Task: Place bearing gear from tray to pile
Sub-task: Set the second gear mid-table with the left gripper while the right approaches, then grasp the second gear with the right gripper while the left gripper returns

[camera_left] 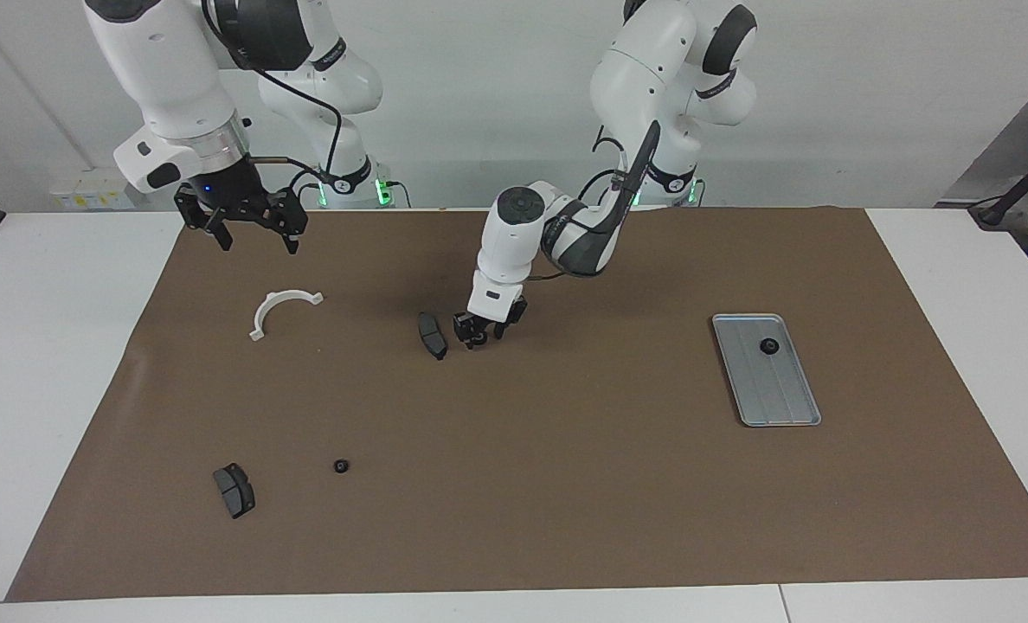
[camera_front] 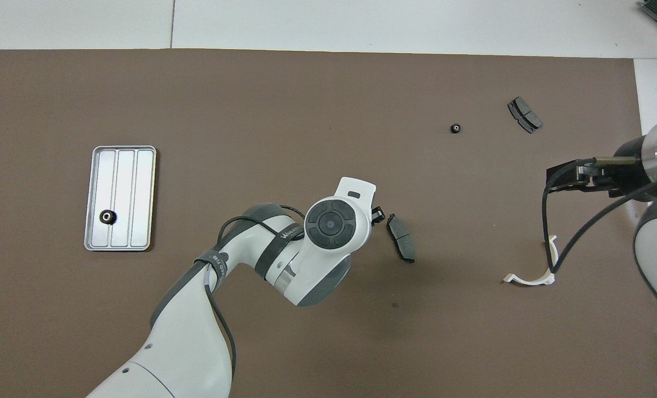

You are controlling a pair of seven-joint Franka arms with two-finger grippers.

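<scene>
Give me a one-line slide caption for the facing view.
Left gripper low beside a brake pad; one bearing gear on the tray; right gripper waits.

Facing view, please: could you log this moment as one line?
left claw: beside mid-mat brake pad | right claw: open, waiting | tray: one bearing gear on it
</scene>
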